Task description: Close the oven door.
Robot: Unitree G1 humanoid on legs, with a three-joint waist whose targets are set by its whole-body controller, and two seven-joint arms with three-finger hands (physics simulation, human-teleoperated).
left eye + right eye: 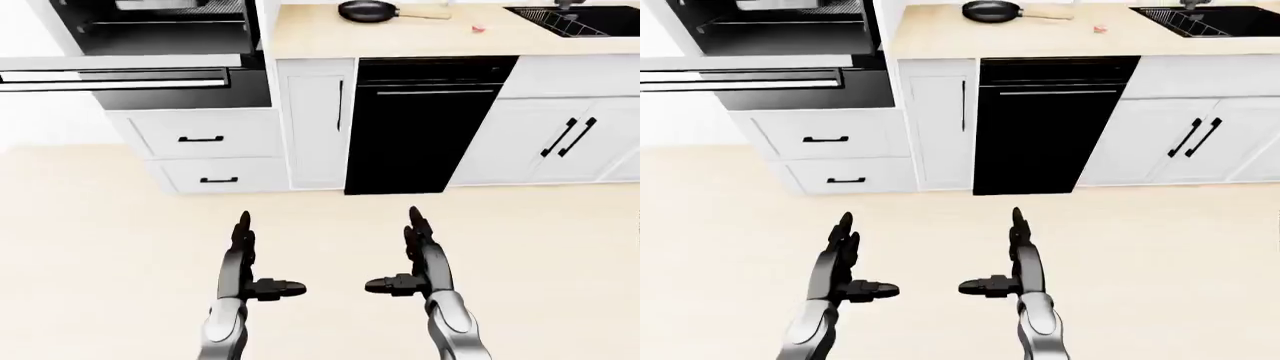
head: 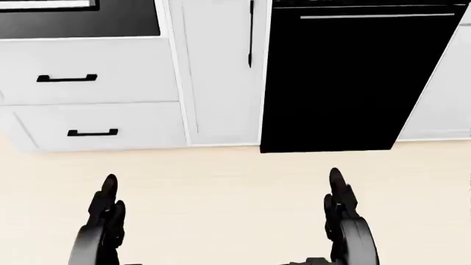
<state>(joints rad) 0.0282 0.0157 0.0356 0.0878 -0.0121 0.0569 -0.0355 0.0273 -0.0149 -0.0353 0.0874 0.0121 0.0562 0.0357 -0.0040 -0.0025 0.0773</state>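
Observation:
The oven door (image 1: 115,76) hangs open and flat at the upper left of the left-eye view, showing a dark cavity (image 1: 165,26) with racks above it. Both my hands are low in the view, well short of the door and over bare floor. My left hand (image 1: 245,259) is open, fingers straight and thumb pointing inward. My right hand (image 1: 415,255) is open the same way. Nothing is held in either hand.
Two white drawers (image 1: 200,139) sit under the oven. A black dishwasher (image 1: 425,127) stands right of a narrow white cabinet (image 1: 318,124). On the wooden counter (image 1: 300,37) lie a black pan (image 1: 368,10) and a sink (image 1: 575,19). Pale floor (image 1: 100,247) spreads below.

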